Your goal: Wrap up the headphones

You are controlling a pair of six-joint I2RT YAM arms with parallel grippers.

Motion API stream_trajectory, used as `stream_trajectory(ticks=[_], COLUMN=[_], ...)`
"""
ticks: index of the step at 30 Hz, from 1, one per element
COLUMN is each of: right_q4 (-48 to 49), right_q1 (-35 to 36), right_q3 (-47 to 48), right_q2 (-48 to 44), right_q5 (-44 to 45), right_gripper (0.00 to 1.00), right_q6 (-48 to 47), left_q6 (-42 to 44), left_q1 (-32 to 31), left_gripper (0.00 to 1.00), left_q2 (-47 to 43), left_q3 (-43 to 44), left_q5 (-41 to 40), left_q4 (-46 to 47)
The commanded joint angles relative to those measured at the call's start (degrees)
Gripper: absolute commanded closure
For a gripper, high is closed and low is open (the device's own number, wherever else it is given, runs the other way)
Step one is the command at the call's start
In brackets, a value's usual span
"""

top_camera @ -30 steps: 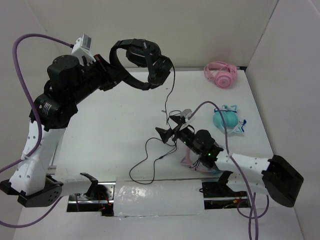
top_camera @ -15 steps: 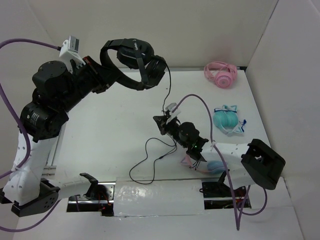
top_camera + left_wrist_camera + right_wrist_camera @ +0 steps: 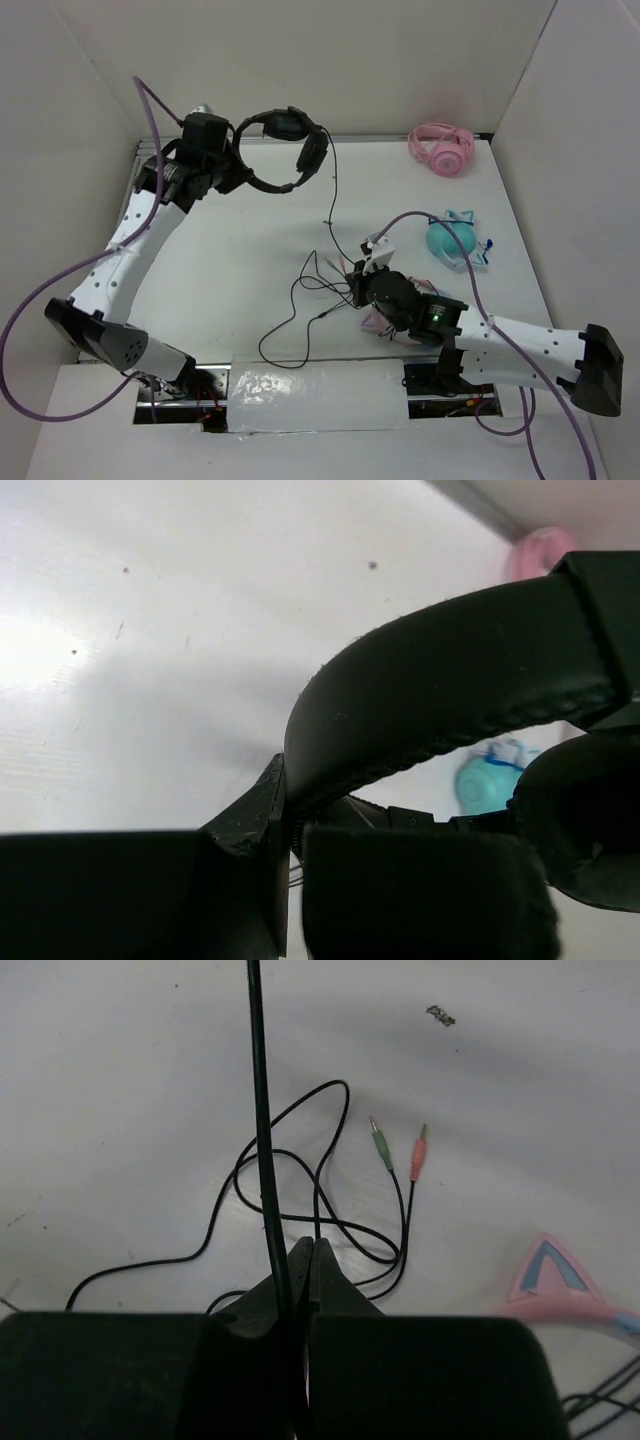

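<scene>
Black over-ear headphones (image 3: 285,128) hang above the far left part of the white desk (image 3: 220,260), held up by the left end effector (image 3: 240,172). In the left wrist view its fingers (image 3: 262,810) are clamped tight on the padded headband (image 3: 450,690), which arches up and to the right from the grip. Both round earcups sit to the right of that grip, toward the far wall.

From the right-hand earcup the thin black cable (image 3: 333,185) drops straight toward the middle of the desk. There the right end effector (image 3: 356,272) is fully closed, low over the desk. The right wrist view shows the cable (image 3: 258,1080) running taut and straight into the pinched fingertips (image 3: 300,1265). Past them the slack lies in loose loops on the desk, ending in a green plug (image 3: 380,1146) and a red plug (image 3: 418,1152) side by side.

Pink headphones (image 3: 440,148) rest in the far right corner. Teal cat-ear headphones (image 3: 452,238) lie on the right, nearer than the pink pair. A pink-and-blue cat-ear piece (image 3: 553,1272) lies just right of the right end effector.
</scene>
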Motion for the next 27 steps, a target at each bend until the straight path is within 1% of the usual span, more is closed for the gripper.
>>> stream_trajectory(ticks=[1,2,3,4,5,6,8,9,11,12,13,14,15,16,17,18,19,20,21,22,23,24,25,26,27], right_q4=[-17.77,-19.99,-22.45,-27.26,-31.05,-32.57,-34.6,-35.48,-34.79,-34.17,-33.82,-33.29,-32.16,-31.62,-30.57,-29.78,-28.99,-27.85,-26.53,-25.74,-24.68,-24.15,-23.36,-23.01,-22.57], right_q1=[1.2,1.81,1.99,2.52,3.57,4.36,6.2,7.95,9.02,9.2,9.12,9.2,8.77,8.41,7.8,5.97,4.73,3.24,-0.25,-2.12,-4.14,-5.81,-10.61,-10.66,-13.1], right_q3=[8.07,9.82,13.58,15.53,19.46,21.24,24.5,27.82,30.48,32.84,33.82,34.87,36.28,36.99,38.39,38.92,39.19,39.45,39.63,39.81,39.98,39.98,40.07,40.07,39.98], right_q2=[-3.26,-3.17,-2.39,-1.68,0.15,1.21,3.24,4.9,7.01,7.55,7.99,8.6,8.87,8.78,8.7,8.43,8.0,7.04,6.5,5.63,5.27,5.09,4.83,4.83,5.09], right_q5=[3.91,4.08,3.65,3.99,5.82,5.84,8.38,8.91,10.23,10.5,11.89,13.3,14.27,14.98,14.98,14.46,13.76,11.66,9.99,7.88,3.77,1.64,-2.55,-4.94,-7.14], right_gripper=[1.0,1.0,1.0,1.0,1.0,1.0,1.0,1.0,1.0,1.0,1.0,1.0,1.0,1.0,1.0,1.0,1.0,1.0,1.0,1.0,1.0,1.0,1.0,1.0,1.0], right_q6=[4.2,3.84,3.14,2.35,1.91,0.78,-1.16,-4.13,-7.65,-11.33,-12.76,-14.34,-17.75,-19.35,-23.1,-24.79,-26.29,-29.18,-30.51,-31.57,-33.58,-34.56,-36.66,-37.72,-39.99], left_q6=[-2.32,-2.49,-2.92,-3.71,-3.72,-3.63,-0.74,0.75,5.06,7.51,12.66,15.15,17.09,21.11,22.89,26.91,28.61,30.28,33.17,34.24,35.64,38.09,40.55,40.58,42.84], left_q1=[-0.15,-0.68,-1.03,-1.03,-1.21,-1.29,-2.08,-2.43,-4.01,-4.63,-5.85,-6.65,-7.35,-8.93,-9.64,-10.17,-11.3,-11.92,-12.71,-13.07,-13.25,-13.68,-14.3,-14.3,-14.91], left_gripper=[1.0,1.0,1.0,1.0,1.0,1.0,1.0,1.0,1.0,1.0,1.0,1.0,1.0,1.0,1.0,1.0,1.0,1.0,1.0,1.0,1.0,1.0,1.0,1.0,1.0], left_q2=[1.34,2.83,3.63,4.24,5.38,5.91,6.88,7.06,7.15,6.8,5.67,4.96,4.26,2.51,1.36,0.39,-2.14,-3.82,-6.62,-8.13,-9.97,-13.38,-16.64,-16.67,-19.37], left_q3=[0.63,0.28,-0.07,-0.6,-0.95,-1.22,-2.27,-2.88,-5.52,-8.4,-10.34,-12.19,-16.3,-18.34,-22.19,-24.31,-26.34,-30.18,-31.96,-33.55,-37.04,-38.56,-41.1,-42.34,-43.14], left_q5=[-1.37,-2.5,-3.38,-4.61,-5.58,-5.59,-6.73,-6.91,-7.52,-7.87,-8.22,-8.75,-9.36,-9.98,-10.51,-9.99,-9.11,-6.67,-5.34,-3.67,0.17,2.04,6.32,8.19,10.3], left_q4=[1.39,-0.1,-0.98,-1.77,-2.83,-3.1,-2.05,-0.22,1.9,5.56,7.77,10.06,14.0,16.21,18.06,22.6,24.74,26.94,30.87,32.57,34.41,36.34,40.36,40.4,41.71])
